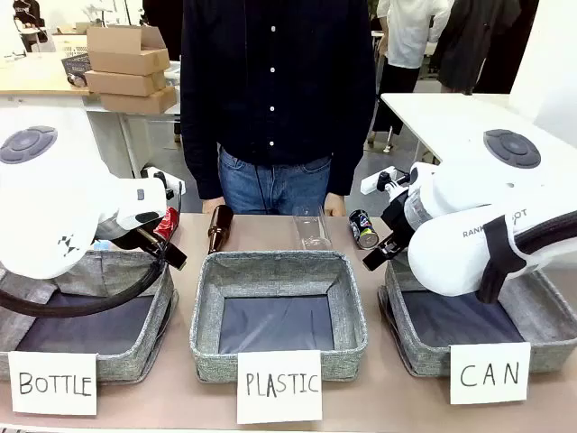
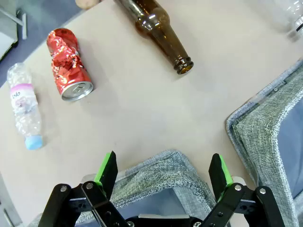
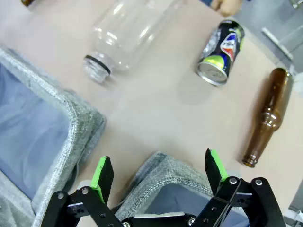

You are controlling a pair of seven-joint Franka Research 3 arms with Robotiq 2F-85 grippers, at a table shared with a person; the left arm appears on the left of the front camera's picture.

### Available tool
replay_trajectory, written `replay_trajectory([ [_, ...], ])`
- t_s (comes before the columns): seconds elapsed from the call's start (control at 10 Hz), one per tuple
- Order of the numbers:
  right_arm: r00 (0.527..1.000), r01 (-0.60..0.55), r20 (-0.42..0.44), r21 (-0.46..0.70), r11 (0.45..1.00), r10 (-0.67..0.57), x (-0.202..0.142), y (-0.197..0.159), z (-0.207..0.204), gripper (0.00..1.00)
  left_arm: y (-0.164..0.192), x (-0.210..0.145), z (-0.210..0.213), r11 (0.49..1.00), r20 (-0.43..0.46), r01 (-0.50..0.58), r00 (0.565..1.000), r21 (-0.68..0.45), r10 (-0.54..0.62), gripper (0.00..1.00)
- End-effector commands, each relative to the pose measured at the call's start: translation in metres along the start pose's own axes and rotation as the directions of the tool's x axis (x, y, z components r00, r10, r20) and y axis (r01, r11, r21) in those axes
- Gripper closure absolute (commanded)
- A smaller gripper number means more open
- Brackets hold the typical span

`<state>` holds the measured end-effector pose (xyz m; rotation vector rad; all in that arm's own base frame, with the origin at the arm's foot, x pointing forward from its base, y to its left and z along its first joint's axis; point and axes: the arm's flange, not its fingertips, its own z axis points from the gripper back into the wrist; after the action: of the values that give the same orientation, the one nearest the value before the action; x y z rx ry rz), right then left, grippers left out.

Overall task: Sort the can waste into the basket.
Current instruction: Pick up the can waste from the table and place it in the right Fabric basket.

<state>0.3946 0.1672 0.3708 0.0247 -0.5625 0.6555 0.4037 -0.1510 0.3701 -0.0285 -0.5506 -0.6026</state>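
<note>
A crushed shiny red can (image 2: 68,66) lies on the table beyond the left basket; in the front view the red can (image 1: 167,224) peeks out beside my left arm. The dark can (image 3: 221,52) with yellow and a round logo lies on its side, and the same dark can (image 1: 362,229) sits behind the CAN basket (image 1: 424,352). My left gripper (image 2: 163,172) hangs open over a basket corner, well short of the red can. Above the CAN basket's far rim (image 3: 147,177) my right gripper (image 3: 161,172) is open and holds nothing.
Baskets signed BOTTLE (image 1: 135,361) and PLASTIC (image 1: 203,338) stand left and middle. A brown bottle (image 2: 158,35), a small clear bottle (image 2: 24,106), a large clear bottle (image 3: 125,33) and another brown bottle (image 3: 265,116) lie around the cans. A person (image 1: 275,90) stands at the far edge.
</note>
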Motion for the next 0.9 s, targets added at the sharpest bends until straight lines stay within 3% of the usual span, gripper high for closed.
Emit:
replay_trajectory([
  [0.0, 1.000, 0.000, 0.000, 0.000, 1.000, 0.000, 0.0001, 0.0000, 0.0001, 0.00, 0.0000, 0.0000, 0.0000, 1.000, 0.000, 0.000, 1.000, 0.000, 0.000, 0.00],
  [0.8, 1.000, 0.000, 0.000, 0.000, 1.000, 0.000, 0.0001, 0.0000, 0.0001, 0.00, 0.0000, 0.0000, 0.0000, 1.000, 0.000, 0.000, 1.000, 0.000, 0.000, 0.00],
])
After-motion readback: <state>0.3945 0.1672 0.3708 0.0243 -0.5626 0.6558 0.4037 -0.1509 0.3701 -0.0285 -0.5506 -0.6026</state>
